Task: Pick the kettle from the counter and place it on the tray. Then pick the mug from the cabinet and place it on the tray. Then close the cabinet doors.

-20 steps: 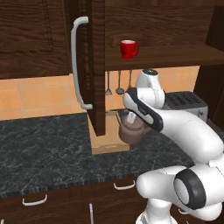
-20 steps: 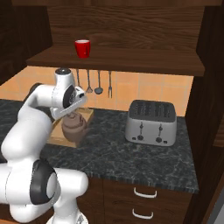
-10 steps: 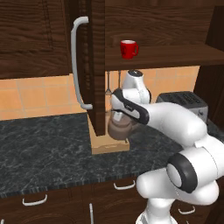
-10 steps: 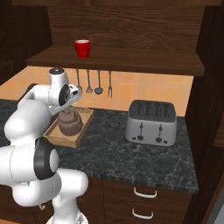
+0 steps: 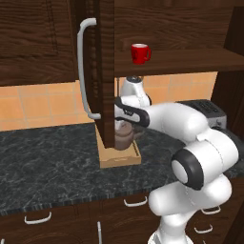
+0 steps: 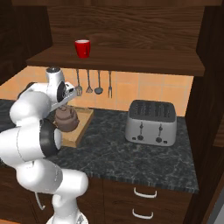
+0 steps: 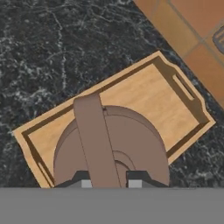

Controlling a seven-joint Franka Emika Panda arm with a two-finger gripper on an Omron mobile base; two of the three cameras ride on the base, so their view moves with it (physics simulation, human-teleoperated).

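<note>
The tool (image 7: 110,183) is narrow and holds the kettle (image 6: 66,120) by its arched handle (image 7: 95,140); in the hand view the two dark fingers (image 7: 81,177) sit on both sides of the handle band, touching it. The kettle is over the tray (image 7: 144,94), at about the middle of the tray's length. I cannot tell if the kettle's bottom touches the tray floor or is a bit above it.

The tray lies on the worktop (image 5: 47,162), close to the back wall w/ orange tiles (image 6: 127,89), its long side going from front to back. In the left base view the open cabinet door (image 5: 106,71) w/ its silver bar handle (image 5: 83,66) hides part of the tray (image 5: 119,157) and of the kettle (image 5: 125,136).

The mug (image 5: 140,53) stands upright on the cabinet shelf (image 6: 131,61), near the shelf's front edge, higher than the arm and well apart from the tool. In the right base view it (image 6: 82,48) is near the shelf's left end.

A toaster (image 6: 151,122) stands on the worktop, well apart from the tray, towards the right end. Some utensils (image 6: 94,83) hang on the tiles under the shelf, between tray and toaster.
</note>
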